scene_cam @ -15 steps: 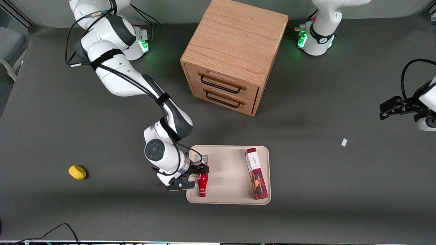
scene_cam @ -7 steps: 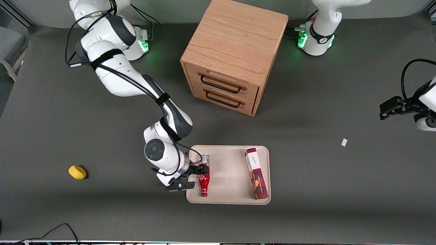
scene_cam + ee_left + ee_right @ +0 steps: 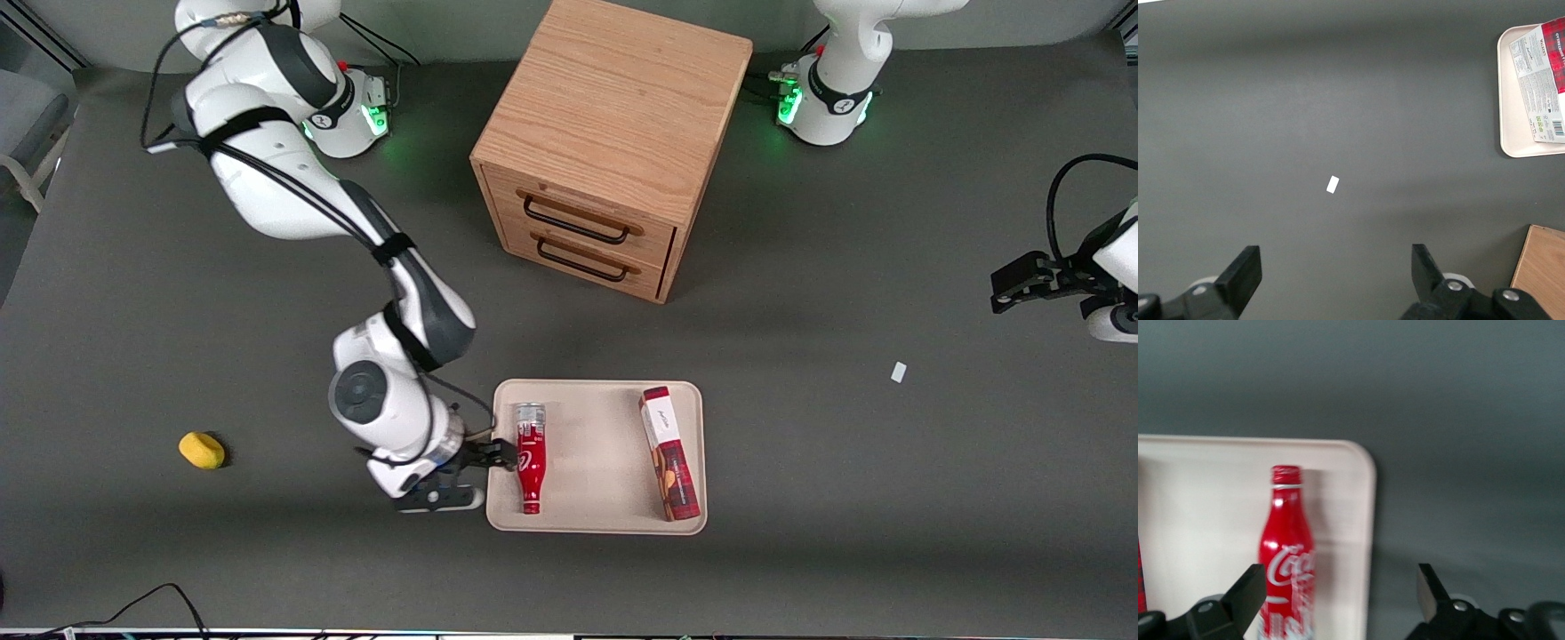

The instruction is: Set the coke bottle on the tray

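Observation:
The red coke bottle [image 3: 531, 462] lies on its side on the beige tray [image 3: 596, 462], close to the rim at the working arm's end. Its cap points toward the front camera and its silver base points away. My right gripper [image 3: 489, 478] is open and empty. It hangs over the tray's rim beside the bottle and is apart from it. In the right wrist view the bottle [image 3: 1288, 540] lies on the tray [image 3: 1338, 520], and the gripper [image 3: 1340, 593] straddles the tray's edge with the bottle next to one finger.
A red plaid cookie box [image 3: 669, 453] lies on the tray's part nearest the parked arm. A wooden two-drawer cabinet [image 3: 605, 151] stands farther from the front camera. A yellow object [image 3: 202, 450] lies toward the working arm's end. A white scrap [image 3: 899, 372] lies toward the parked arm's.
My gripper has risen and shifted a little toward the working arm's end. The bottle stays lying on the tray.

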